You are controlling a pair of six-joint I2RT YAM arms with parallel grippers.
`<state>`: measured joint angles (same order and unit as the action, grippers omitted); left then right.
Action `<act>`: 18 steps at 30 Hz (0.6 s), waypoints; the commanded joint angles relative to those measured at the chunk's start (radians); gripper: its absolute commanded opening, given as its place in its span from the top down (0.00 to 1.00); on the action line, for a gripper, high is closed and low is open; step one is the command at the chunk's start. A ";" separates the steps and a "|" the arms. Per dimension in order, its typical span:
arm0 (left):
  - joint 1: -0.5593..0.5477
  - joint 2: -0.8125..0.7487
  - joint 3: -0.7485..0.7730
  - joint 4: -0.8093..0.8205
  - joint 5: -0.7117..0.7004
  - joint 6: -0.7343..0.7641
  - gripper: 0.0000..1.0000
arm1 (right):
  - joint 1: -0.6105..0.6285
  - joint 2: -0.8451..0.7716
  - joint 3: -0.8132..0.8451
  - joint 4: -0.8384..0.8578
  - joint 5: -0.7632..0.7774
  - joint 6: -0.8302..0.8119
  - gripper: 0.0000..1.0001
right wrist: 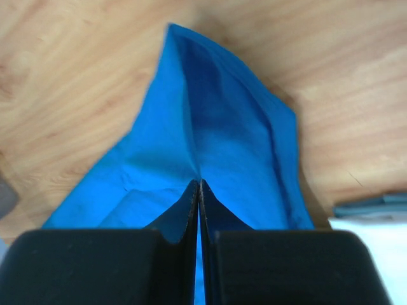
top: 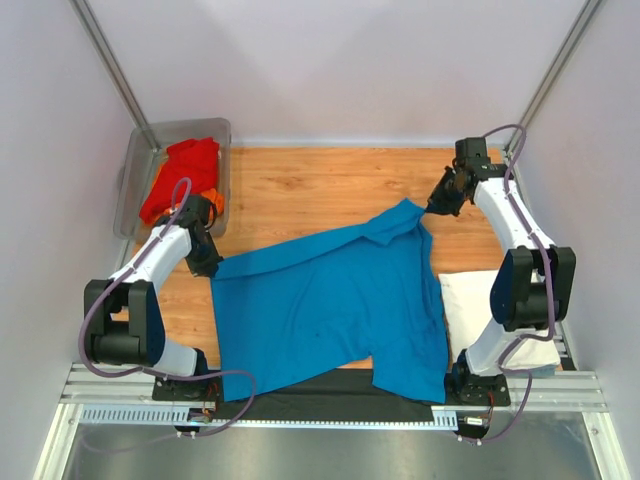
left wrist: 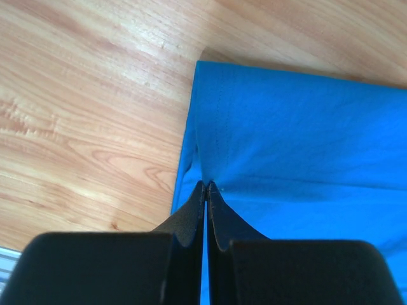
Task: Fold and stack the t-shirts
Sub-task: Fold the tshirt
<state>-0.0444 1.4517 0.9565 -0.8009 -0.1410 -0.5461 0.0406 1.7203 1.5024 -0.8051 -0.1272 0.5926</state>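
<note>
Near the surface's (top: 300, 185) left edge and far-right corner, your left claw (top: 208, 264) and right claw (top: 437, 206) clamp the blue t-shirt (top: 330, 300) (spreading step, seemingly); next, pull it flat.

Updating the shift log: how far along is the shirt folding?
Done: the white shirt looks folded, on the table at the right. In hand: the blue shirt is spread out, left gripper and right gripper each shut on an edge. Left: the red shirt and orange shirt sit in the tub, unfolded.
</note>
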 commanded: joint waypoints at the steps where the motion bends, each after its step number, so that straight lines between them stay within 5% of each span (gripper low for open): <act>1: 0.005 -0.017 0.011 -0.029 0.014 -0.040 1.00 | -0.010 -0.068 -0.040 -0.075 0.044 -0.048 1.00; 18: 0.006 -0.036 -0.015 -0.123 0.001 -0.025 1.00 | -0.016 -0.191 -0.180 -0.140 0.069 -0.094 1.00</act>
<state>-0.0444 1.3891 0.9504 -0.9005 -0.1398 -0.5632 0.0296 1.5543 1.3506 -0.9428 -0.0765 0.5179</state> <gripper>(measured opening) 0.006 0.004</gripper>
